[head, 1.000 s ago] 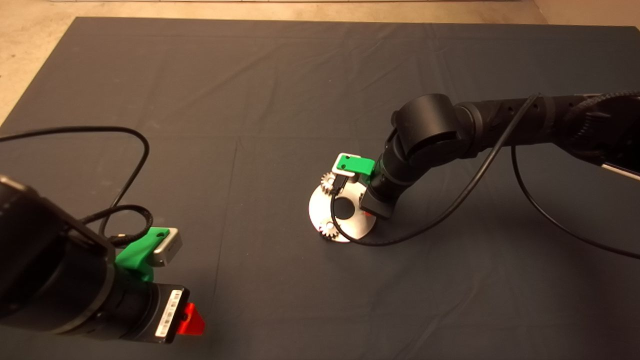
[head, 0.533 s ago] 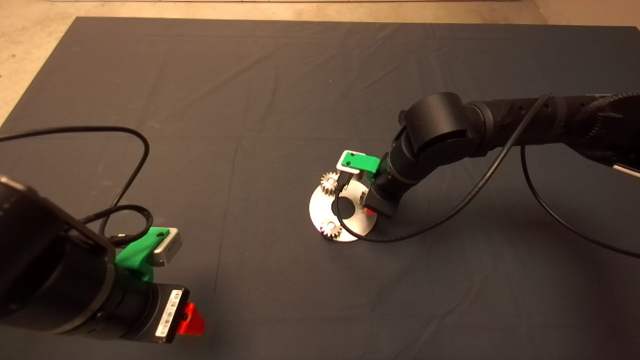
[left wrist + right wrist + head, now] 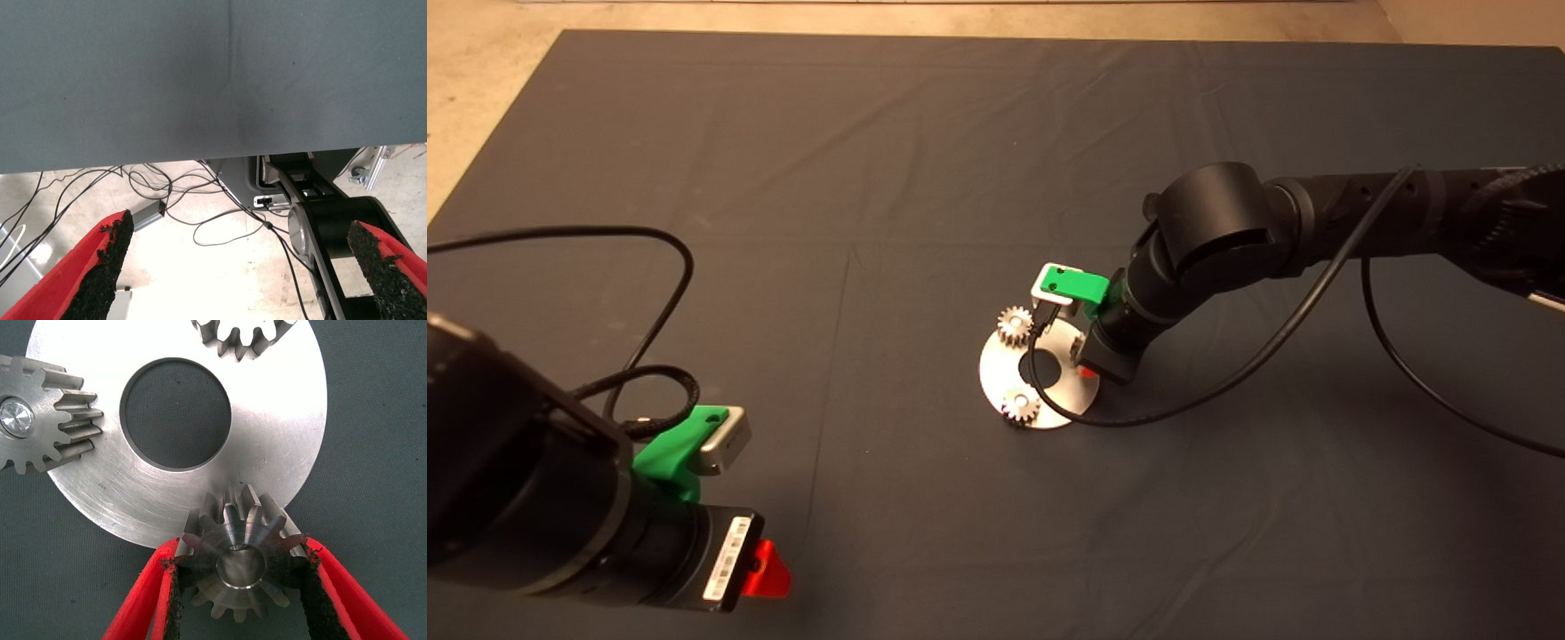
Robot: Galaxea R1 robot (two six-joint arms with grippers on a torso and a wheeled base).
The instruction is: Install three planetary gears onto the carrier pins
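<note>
Right tool (image 3: pixel 243 587) grasps the third planetary gear (image 3: pixel 240 563) at the carrier disc (image 3: pixel 280 420) rim; we should centre its bore over the pin, then lower squarely. Left tool (image 3: pixel 233 267) released, parked.

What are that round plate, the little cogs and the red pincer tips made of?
Round plate: seemingly bare metal, bright with fine circular brush marks. Cogs: greyer metal with a satin sheen on the teeth. Right pincer fingers: probably red plastic, lined with rough black pads, perhaps rubber.
</note>
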